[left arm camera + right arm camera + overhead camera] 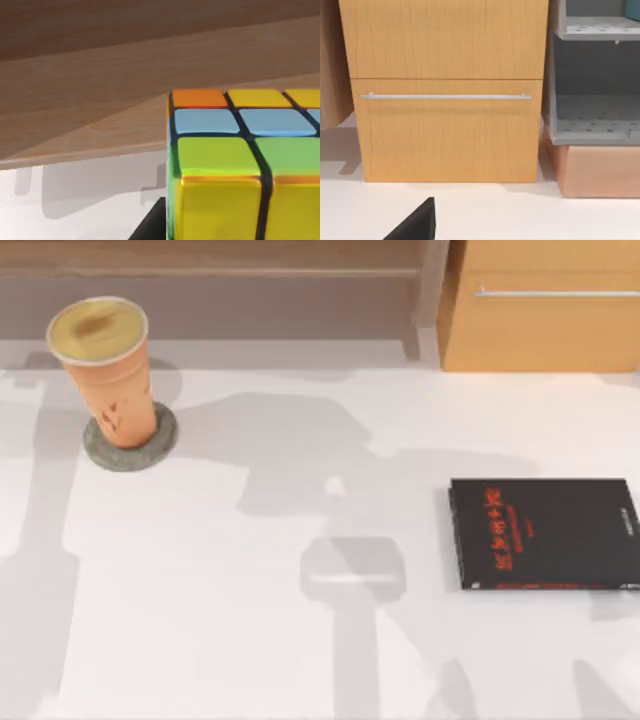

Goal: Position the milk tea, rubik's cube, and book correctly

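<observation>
The milk tea, an orange-tan cup with a creamy top, stands upright on a flat grey disc at the table's back left. The rubik's cube looms very close in the left wrist view, below a wooden shelf board. My left gripper is shut on it, with one dark finger against its side. A dark part of my right gripper faces a wooden cabinet. On the upper grey shelf sits a teal-blue corner of some other thing.
A thin black book with red lettering lies flat at the table's right edge. A wooden cabinet with a drawer handle stands at the back right. Grey open shelves rest on a tan box beside it.
</observation>
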Motion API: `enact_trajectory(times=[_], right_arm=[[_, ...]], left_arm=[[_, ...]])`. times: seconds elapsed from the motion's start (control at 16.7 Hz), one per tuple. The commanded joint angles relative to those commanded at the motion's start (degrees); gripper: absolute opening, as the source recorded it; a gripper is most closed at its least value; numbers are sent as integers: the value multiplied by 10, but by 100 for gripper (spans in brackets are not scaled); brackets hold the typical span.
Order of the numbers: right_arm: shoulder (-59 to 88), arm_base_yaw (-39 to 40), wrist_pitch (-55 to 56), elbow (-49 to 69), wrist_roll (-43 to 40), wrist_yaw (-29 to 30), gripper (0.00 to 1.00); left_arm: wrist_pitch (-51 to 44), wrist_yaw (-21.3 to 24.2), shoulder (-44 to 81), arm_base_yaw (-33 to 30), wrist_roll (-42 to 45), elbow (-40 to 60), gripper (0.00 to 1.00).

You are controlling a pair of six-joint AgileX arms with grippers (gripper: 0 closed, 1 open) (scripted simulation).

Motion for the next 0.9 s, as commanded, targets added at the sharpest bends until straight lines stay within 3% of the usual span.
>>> enact_trajectory(times=[0.42,0.6,0.9], right_arm=[[0,0,0,0,0,0,100],[0,0,0,0,0,0,100],[0,0,0,0,0,0,100]], left_arm=[[327,-7,-38,-23,-78,-31,0],[389,-13,-26,-29,-100,-56,0],[400,-15,-22,-30,-105,-63,0]])
